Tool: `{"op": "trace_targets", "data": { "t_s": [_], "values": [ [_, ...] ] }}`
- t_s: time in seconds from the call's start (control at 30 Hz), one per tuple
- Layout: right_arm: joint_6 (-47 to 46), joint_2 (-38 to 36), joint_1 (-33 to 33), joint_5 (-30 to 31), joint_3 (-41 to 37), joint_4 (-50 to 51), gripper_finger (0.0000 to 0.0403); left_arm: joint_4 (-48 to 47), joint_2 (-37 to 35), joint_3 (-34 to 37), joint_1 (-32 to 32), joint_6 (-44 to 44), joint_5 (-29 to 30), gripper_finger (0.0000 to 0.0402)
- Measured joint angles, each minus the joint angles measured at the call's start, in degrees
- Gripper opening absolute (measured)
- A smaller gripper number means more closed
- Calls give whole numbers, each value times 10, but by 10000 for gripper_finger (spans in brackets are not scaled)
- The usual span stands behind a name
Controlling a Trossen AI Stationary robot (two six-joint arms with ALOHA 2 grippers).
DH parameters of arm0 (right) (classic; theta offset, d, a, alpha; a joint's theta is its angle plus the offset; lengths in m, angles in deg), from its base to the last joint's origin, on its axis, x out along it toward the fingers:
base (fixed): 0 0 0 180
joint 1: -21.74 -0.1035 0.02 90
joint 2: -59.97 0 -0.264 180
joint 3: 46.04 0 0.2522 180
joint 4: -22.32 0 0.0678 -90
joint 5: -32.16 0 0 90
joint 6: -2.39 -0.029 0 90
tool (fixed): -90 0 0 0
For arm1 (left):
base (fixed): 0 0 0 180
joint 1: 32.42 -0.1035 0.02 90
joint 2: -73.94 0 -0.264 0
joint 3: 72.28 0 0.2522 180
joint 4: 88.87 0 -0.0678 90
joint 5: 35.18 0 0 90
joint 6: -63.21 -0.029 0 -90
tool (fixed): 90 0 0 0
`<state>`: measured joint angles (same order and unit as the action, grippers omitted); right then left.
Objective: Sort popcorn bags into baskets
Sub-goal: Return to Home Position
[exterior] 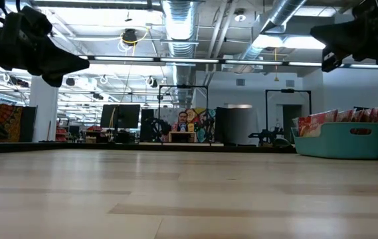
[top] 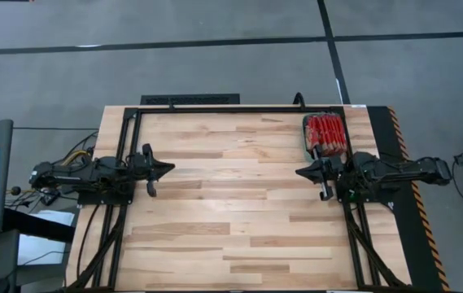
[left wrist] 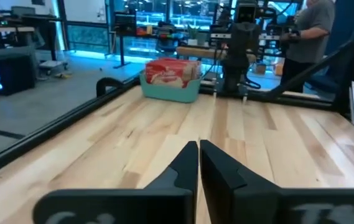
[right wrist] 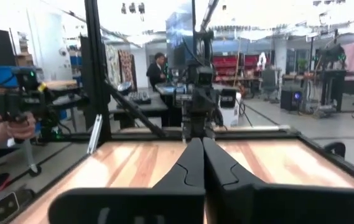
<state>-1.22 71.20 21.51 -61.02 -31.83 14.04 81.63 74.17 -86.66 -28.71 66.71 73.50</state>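
While both arms sat folded at opposite sides of the surface (top: 231, 220), not one red packet lay loose on the boards. The whole lot was in the bin!

The left arm (top: 93, 172) was drawn in at the left edge, its forearm stretched level toward the middle. The left jaws were pressed together: in the left wrist view the two dark fingers (left wrist: 186, 167) met with only a thin slit between them, tips aimed straight across the wood.

Opposite, the right arm (top: 394, 171) mirrored that pose at the right edge. The right jaws were likewise squeezed closed, finger (right wrist: 189, 163) against finger, holding nothing and pointing back at the left arm. From the low view both arms hung well clear above the surface, one dark mass in each upper corner.

And the prize: the teal bin (top: 307, 142) stood at the far right corner, just beyond the right jaws on the far side. The popcorn bags (top: 327, 134) were packed into it on edge in a tight red row. Their tops (exterior: 338, 119) poked above the rim (exterior: 341, 143).

Past the surface, a person (left wrist: 310, 25) stood in the room, and a hand (right wrist: 12, 127) gripped a dark device off to one side.
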Motion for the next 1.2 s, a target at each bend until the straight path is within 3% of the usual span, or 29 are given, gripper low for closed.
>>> {"op": "trace_targets", "data": {
  "t_s": [0.3, 0.57, 0.97, 1.2],
  "values": [
    [41, -2, 0, -3, 0, 6, 4, 12, 0, 0, 0, -13, 10, 1],
    [52, -113, 31, -59, 11, 90, 5, 30, -2, -8, 1, -43, -2, 0],
    [19, -100, 33, -55, 0, 135, 9, -1, 5, 0, -1, -16, -20, 0],
    [-35, -96, 32, -26, 0, 195, 44, -2, 5, 1, -1, -17, -20, 0]
  ]
}}
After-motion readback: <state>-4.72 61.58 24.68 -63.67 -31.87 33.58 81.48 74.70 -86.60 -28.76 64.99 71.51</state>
